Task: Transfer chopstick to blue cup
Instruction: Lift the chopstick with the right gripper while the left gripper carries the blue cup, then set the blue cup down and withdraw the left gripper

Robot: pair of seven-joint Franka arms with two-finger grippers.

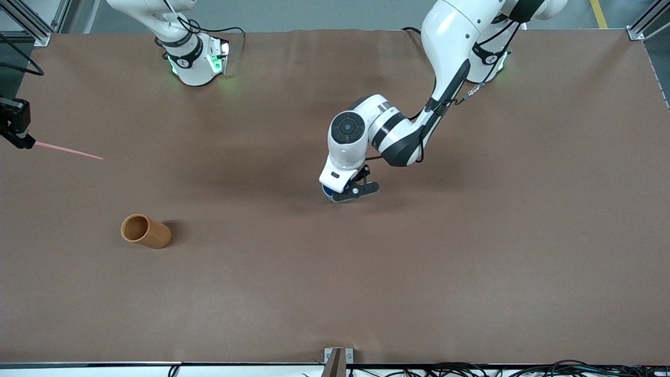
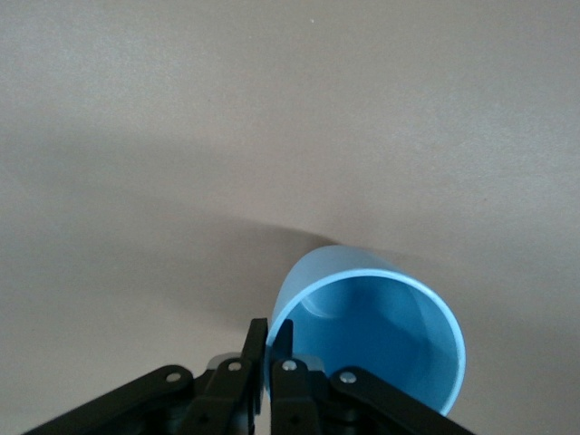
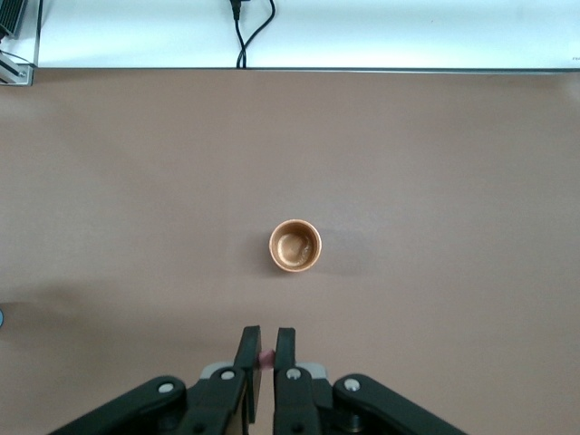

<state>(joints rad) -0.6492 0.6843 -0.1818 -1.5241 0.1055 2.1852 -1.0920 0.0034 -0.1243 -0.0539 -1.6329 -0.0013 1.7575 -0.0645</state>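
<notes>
The left arm bends down mid-surface, its left pincer [image 2: 270, 340] clamped on the blue cup [image 2: 381, 335] rim, while the right pincer [image 3: 267, 349], raised, grips the chopstick [image 1: 68, 151].

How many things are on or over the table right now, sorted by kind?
Cups: 2, a blue cup pinched at its rim by the left claw and an orange-brown cup standing free.
Chopsticks: 1, the pink chopstick held by the right claw.
Total: 3
</notes>
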